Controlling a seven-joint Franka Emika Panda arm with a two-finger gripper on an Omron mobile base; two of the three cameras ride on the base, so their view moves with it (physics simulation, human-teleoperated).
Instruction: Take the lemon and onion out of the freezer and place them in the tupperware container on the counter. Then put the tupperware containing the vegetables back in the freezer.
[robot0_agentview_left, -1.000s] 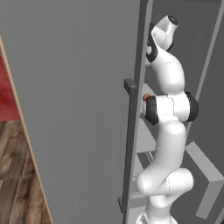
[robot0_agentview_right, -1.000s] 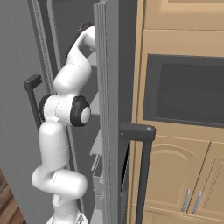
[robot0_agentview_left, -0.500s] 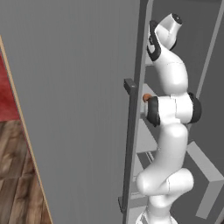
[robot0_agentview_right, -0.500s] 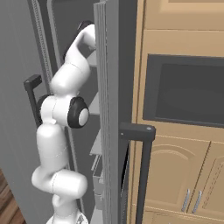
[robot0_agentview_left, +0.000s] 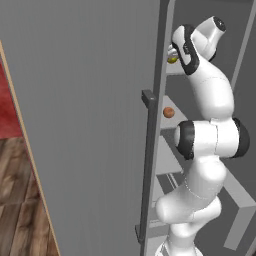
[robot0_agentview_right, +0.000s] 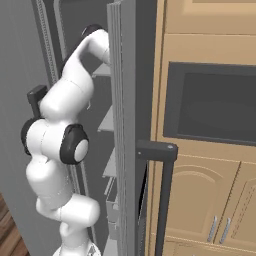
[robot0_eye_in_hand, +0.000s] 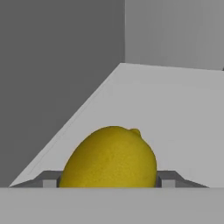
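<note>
The yellow lemon (robot0_eye_in_hand: 111, 157) is held up off a light grey freezer shelf (robot0_eye_in_hand: 175, 109), and my gripper (robot0_eye_in_hand: 109, 181) is shut on it, one fingertip (robot0_eye_in_hand: 50, 180) pressed to each side. In the left base view the arm reaches high into the open freezer (robot0_agentview_left: 75, 125), where a bit of the lemon (robot0_agentview_left: 171, 60) shows at the hand. The orange-red onion (robot0_agentview_left: 169, 112) rests on a lower shelf, beside the elbow. The tupperware container and the counter are out of view.
The open freezer door's dark bar handle (robot0_agentview_left: 147, 165) stands just left of the arm. In the right base view a second door edge (robot0_agentview_right: 122, 125) and dark handle (robot0_agentview_right: 162, 200) stand right of the arm. Beyond them are wooden cabinets with a built-in oven (robot0_agentview_right: 210, 105).
The arm's upper links and elbow have shifted slightly to the right, so more of the onion shows. The jaws have kept the same width.
</note>
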